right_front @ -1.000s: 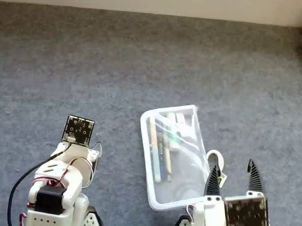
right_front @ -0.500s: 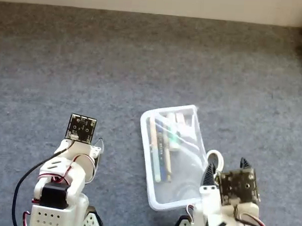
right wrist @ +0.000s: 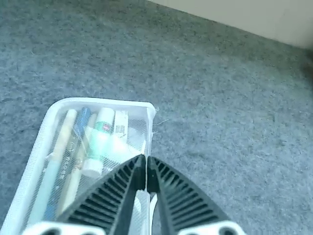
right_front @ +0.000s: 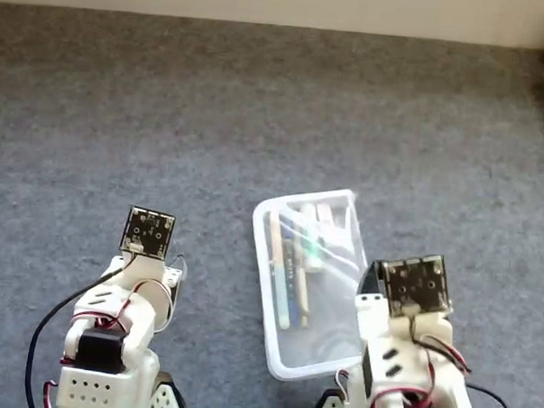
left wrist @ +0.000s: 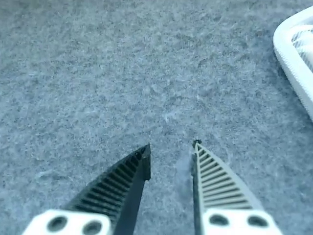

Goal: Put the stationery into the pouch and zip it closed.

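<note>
Right wrist view: right gripper (right wrist: 145, 159) fingers pressed together, tips over pouch's (right wrist: 53, 116) right long edge. Pouch flat on surface (right wrist: 225, 103), stationery (right wrist: 98, 139) inside, long axis running away from fingers. Left gripper (left wrist: 171, 146) fingers spread, pouch off to its side; right arm nearer.

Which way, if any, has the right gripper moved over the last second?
Yes. In the high view the right gripper has gone forward, away from its base, to the right edge of the pouch, and its jaws have shut.
</note>
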